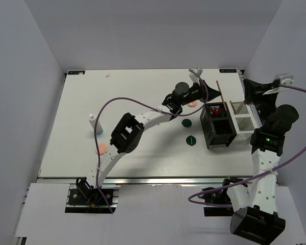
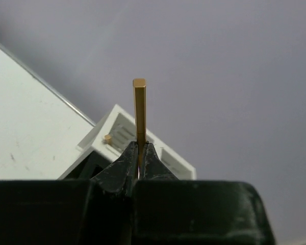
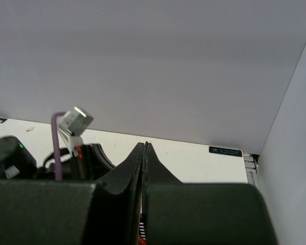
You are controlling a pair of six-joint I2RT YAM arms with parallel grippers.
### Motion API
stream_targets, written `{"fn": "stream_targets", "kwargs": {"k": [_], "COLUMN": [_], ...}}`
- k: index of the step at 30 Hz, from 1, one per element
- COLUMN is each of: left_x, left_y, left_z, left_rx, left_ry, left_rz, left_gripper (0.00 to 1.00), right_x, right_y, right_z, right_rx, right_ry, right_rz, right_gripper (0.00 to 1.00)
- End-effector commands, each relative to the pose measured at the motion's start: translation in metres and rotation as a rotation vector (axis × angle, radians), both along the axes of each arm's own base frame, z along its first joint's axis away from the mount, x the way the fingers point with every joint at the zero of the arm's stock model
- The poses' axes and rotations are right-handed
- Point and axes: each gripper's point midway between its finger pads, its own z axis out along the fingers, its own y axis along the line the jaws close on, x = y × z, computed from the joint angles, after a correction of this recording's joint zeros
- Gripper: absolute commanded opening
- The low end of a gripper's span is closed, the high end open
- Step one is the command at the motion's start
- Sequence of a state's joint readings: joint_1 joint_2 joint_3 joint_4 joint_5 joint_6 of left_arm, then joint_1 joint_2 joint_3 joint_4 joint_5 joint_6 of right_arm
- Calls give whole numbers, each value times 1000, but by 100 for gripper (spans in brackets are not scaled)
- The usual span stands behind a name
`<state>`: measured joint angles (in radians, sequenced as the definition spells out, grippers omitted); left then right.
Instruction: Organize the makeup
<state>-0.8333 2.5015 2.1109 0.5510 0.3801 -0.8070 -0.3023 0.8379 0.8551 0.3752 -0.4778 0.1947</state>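
My left gripper (image 1: 215,95) is shut on a thin tan stick (image 1: 220,93) and holds it upright over the black half of the compartment box (image 1: 222,137). In the left wrist view the stick (image 2: 139,109) stands up from between my shut fingers (image 2: 130,158). A second tan stick (image 1: 233,106) stands in the box's white half, and dark red tubes (image 1: 217,109) sit in the black half. Two dark green discs (image 1: 186,122) (image 1: 191,139) lie left of the box. A peach disc lies just behind them; another and a white bottle (image 1: 95,124) lie further left. My right gripper (image 1: 248,84) is shut and empty behind the box.
The box's white slotted part (image 2: 120,127) shows below the stick, with the other stick's tip (image 2: 108,138) in it. Grey walls close in the table on three sides. In the right wrist view the shut gripper (image 3: 144,146) faces the table's far edge (image 3: 194,148).
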Motion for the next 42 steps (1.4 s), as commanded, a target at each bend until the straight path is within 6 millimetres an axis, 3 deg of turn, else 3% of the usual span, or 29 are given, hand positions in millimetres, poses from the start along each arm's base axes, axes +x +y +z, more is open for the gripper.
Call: {"fn": "stream_targets", "kwargs": {"k": [1,2,3,4,5,9,16,17,18,29,31,32,34,35,40,41,42], "left_x": [4,12,14,13,15,14,10,9,9,1,1,-1,-5,-8,-10,-7,-6], "left_y": [-2,-5,-8,-10,-13,-18,-37,-40,-46,-58,-59,-60,-62,-63,-58,-54,-48], "left_z": [71,60,60,75,66,63,24,27,13,-12,-13,-15,-13,-10,17,25,43], "left_rx": [-131,-117,-121,-153,-157,-179,-77,-74,-56,-7,-4,-3,-6,-8,-44,-54,-72], "left_ry": [-201,-195,-194,-213,-193,-158,-196,-201,-194,-184,-182,-182,-189,-196,-228,-235,-256], "left_rz": [146,185,195,196,194,202,294,294,289,297,299,293,280,272,279,290,307], "left_gripper": [0,0,0,0,0,0,0,0,0,0,13,27,43,59,68,67,65], "right_x": [-8,-8,-9,-9,-10,-10,-10,-11,-12,-18,-18,-18,-19,-19,-21,-23,-25], "right_y": [-2,-2,-2,-2,-1,-2,-2,-2,-2,-3,-3,-3,-3,-2,7,13,19], "right_z": [20,18,18,16,16,9,5,5,5,1,1,0,-1,-2,-9,-11,-13], "right_rx": [-3,1,-2,-4,-6,1,14,13,11,13,11,9,3,-1,-42,-71,-102], "right_ry": [-42,-34,-34,-31,-31,-15,-6,-7,-9,-8,-9,-6,-5,-4,2,-1,-5], "right_rz": [-20,-21,-23,-24,-22,-23,-27,-28,-28,-42,-44,-45,-47,-44,7,38,75], "right_gripper": [0,0,0,0,0,0,0,0,0,0,0,0,0,0,3,7,19]}}
